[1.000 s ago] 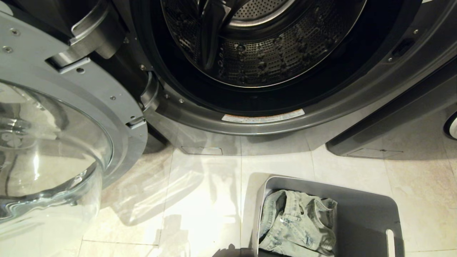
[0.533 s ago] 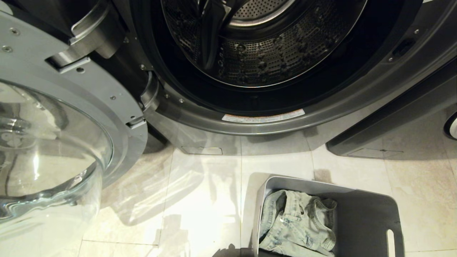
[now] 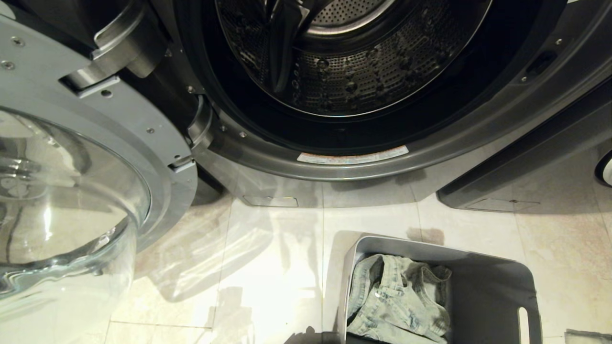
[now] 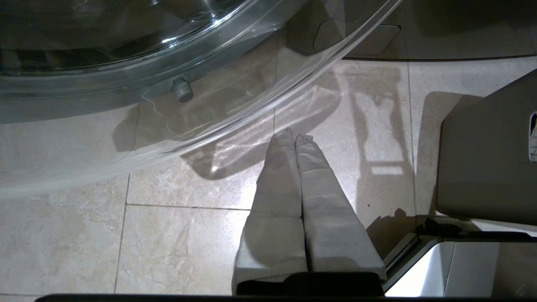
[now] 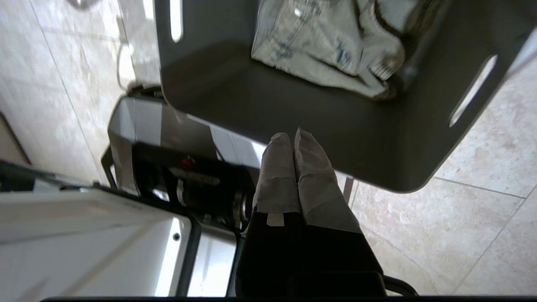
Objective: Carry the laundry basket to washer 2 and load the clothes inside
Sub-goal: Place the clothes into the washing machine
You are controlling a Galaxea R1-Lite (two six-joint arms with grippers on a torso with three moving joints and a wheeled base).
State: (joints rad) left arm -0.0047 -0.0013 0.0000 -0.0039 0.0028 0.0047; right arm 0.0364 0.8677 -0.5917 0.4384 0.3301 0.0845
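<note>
The grey laundry basket (image 3: 487,296) stands on the tiled floor at the lower right, just before the open washer (image 3: 267,160), whose numeral is out of view. The pale denim clothes (image 3: 397,301) lie bunched against the basket's left wall. The washer's steel drum (image 3: 354,67) looks empty. In the right wrist view my right gripper (image 5: 292,136) is shut and empty. It hangs by the near wall of the basket (image 5: 293,105), short of the clothes (image 5: 319,46). My left gripper (image 4: 293,135) is shut over bare tiles, left of the basket (image 4: 482,159).
The washer's round glass door (image 3: 71,191) hangs wide open at the left, reaching low over the floor. A second dark grey machine (image 3: 526,157) stands at the right. My own base (image 5: 138,235) sits right at the basket's near side. Tiled floor (image 3: 267,267) lies between door and basket.
A shadow has spread over the basket's far rim and the tiles behind it. A grey edge has come into the head view's bottom right corner. Basket, clothes and door have not moved.
</note>
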